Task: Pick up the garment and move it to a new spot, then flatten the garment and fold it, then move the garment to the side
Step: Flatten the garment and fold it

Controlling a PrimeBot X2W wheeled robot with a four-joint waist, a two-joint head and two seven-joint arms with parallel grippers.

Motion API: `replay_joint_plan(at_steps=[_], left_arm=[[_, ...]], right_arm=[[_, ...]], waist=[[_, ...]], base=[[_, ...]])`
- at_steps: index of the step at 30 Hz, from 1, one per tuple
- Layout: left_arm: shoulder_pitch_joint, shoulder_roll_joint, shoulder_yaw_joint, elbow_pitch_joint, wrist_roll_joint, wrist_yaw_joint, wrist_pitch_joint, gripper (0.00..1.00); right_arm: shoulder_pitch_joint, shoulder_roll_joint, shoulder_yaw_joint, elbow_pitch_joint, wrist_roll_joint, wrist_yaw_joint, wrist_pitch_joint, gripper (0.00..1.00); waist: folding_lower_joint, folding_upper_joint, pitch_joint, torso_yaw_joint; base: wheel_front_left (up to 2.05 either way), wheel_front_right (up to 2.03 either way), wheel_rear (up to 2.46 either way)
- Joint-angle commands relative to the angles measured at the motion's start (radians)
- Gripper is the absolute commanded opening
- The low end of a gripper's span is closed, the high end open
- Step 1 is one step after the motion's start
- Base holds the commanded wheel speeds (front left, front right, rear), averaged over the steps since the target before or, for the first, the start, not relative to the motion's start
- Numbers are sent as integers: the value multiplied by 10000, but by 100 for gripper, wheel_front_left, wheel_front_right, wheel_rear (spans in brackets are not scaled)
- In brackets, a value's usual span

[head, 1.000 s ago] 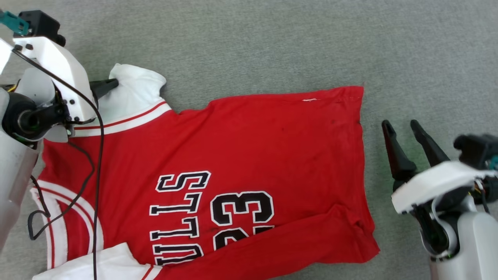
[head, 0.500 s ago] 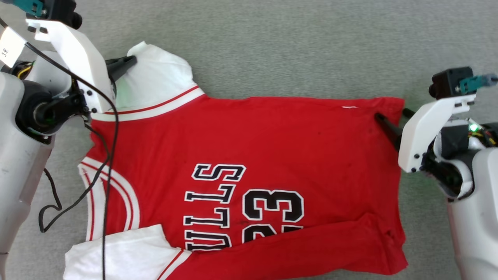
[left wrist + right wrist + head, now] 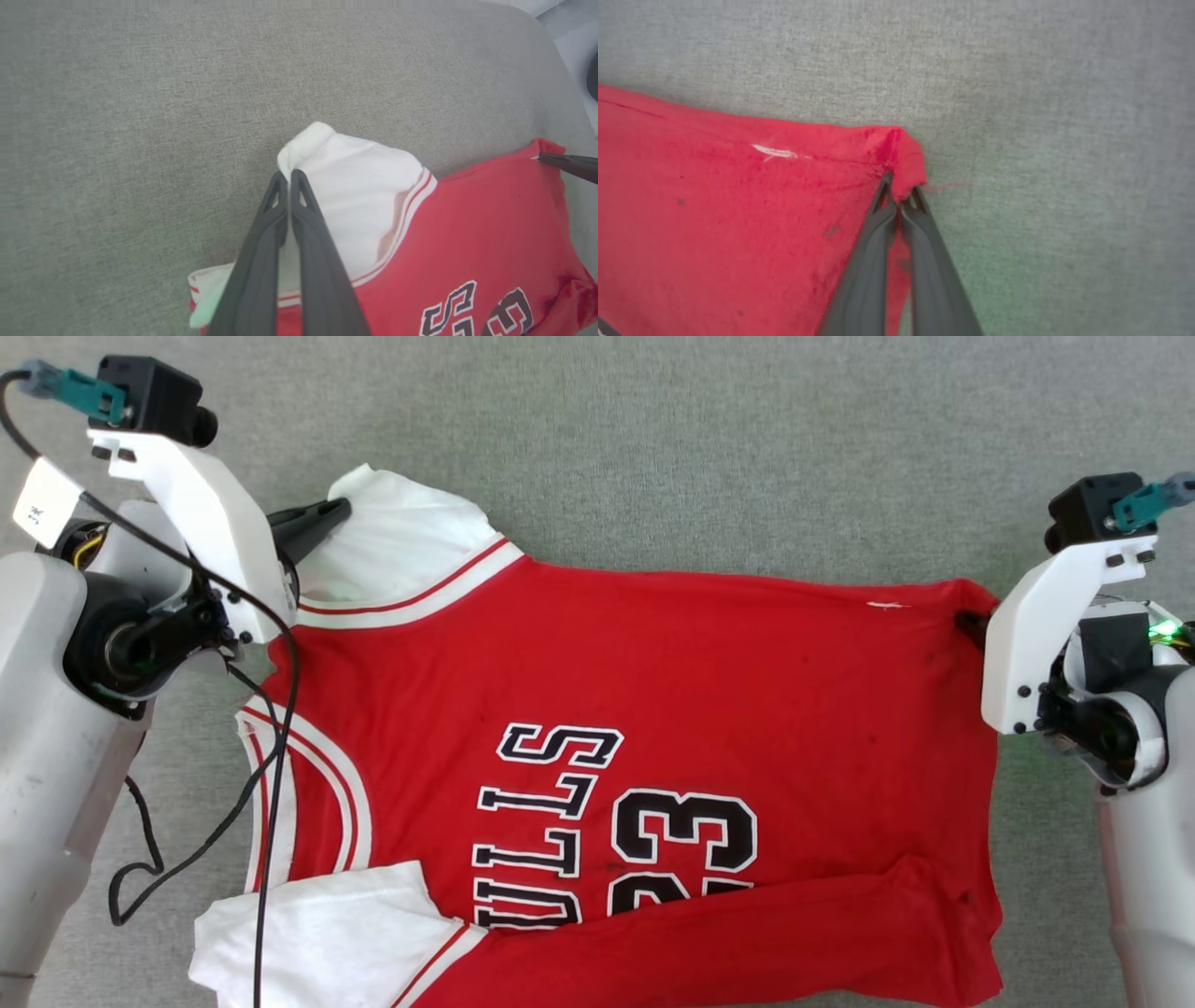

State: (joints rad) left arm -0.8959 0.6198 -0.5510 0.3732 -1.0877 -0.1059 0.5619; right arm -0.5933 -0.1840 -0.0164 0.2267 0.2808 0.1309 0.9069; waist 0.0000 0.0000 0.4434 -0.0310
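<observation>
garment (image 3: pixel 653 691) partly folded; left hand (image 3: pixel 288 176) pinching its white sleeve; right hand (image 3: pixel 901 192) pinching its hem corner

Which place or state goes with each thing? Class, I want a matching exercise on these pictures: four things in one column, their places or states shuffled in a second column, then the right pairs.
Column one
1. left gripper
2. right gripper
3. black lettering
4. grey fabric surface

Column two
A. lies under the garment
B. shut on the red hem corner
C. shut on a white sleeve
D. on the garment's upward face

Pairs: 1-C, 2-B, 3-D, 4-A
</observation>
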Motion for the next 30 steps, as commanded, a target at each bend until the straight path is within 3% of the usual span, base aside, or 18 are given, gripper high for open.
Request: replay_joint_plan(at_steps=[1,9,16,30], left_arm=[[178,53,70,-38,5,-46,-189,0],[1456,199,198,-564,56,115,-1154,0],[3449,26,47,-1515,-185,619,-1818,0],[6686,-95,-224,-2404,-599,1409,-2704,0]], right_arm=[[240,37,-72,-221,-42,-4,-187,0],[1505,223,-590,-1483,81,-6,-945,0],[3249,417,-855,-2191,386,-4,-1812,0],[5874,858,-1572,-2126,927,-4,-2585,0]], waist=[[0,0,-214,38],[0,0,-1116,304],[0,0,-1840,766],[0,0,-2883,1098]], base=[[0,0,0],[0,0,0],[0,0,0],[0,0,0]])
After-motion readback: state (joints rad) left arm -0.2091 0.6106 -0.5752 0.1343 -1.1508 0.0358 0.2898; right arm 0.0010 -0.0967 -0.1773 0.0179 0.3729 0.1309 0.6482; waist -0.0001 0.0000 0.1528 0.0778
